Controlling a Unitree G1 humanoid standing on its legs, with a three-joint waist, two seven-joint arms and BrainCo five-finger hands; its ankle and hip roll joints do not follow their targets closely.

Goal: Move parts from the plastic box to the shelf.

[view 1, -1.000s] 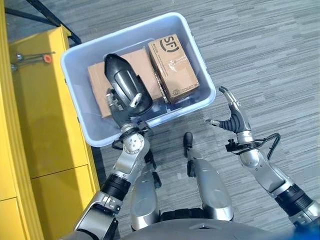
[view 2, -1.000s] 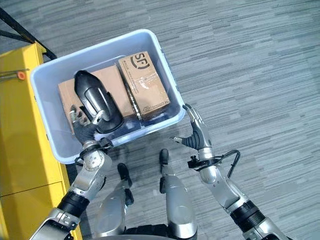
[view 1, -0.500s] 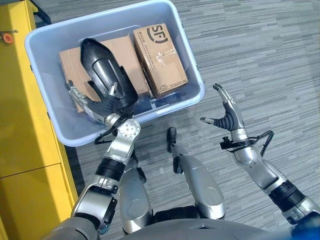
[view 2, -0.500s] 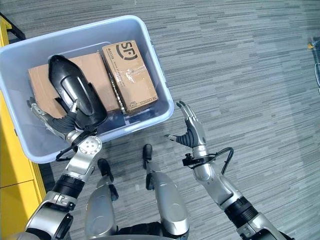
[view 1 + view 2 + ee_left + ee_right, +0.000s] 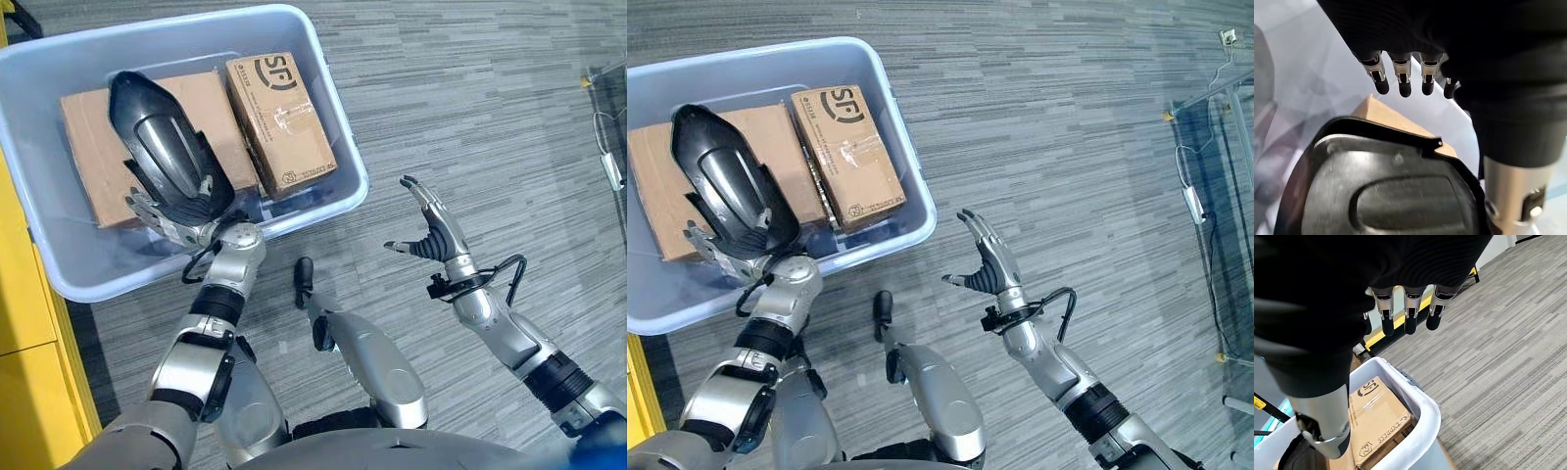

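A pale blue plastic box [image 5: 108, 274] stands on the floor at the upper left. In it lie a flat brown cardboard [image 5: 83, 137] and a printed carton [image 5: 279, 117]. A black, shell-shaped part [image 5: 167, 147] stands tilted over the flat cardboard. Its wide lower end rests against my left hand [image 5: 152, 215] inside the box. In the left wrist view the fingers [image 5: 1400, 73] reach out straight past the part [image 5: 1400, 196], their tips clear of its rim. My right hand [image 5: 436, 240] hangs open over the carpet, right of the box, holding nothing.
A yellow shelf unit [image 5: 20, 323] runs along the left edge, close to the box. Grey striped carpet [image 5: 470, 98] spreads to the right. A metal frame with a hanging cable [image 5: 1215, 176] stands at the far right.
The camera has swung right, so the box sits further left in view. My left hand has moved lower beside the black part. The right hand stays open.
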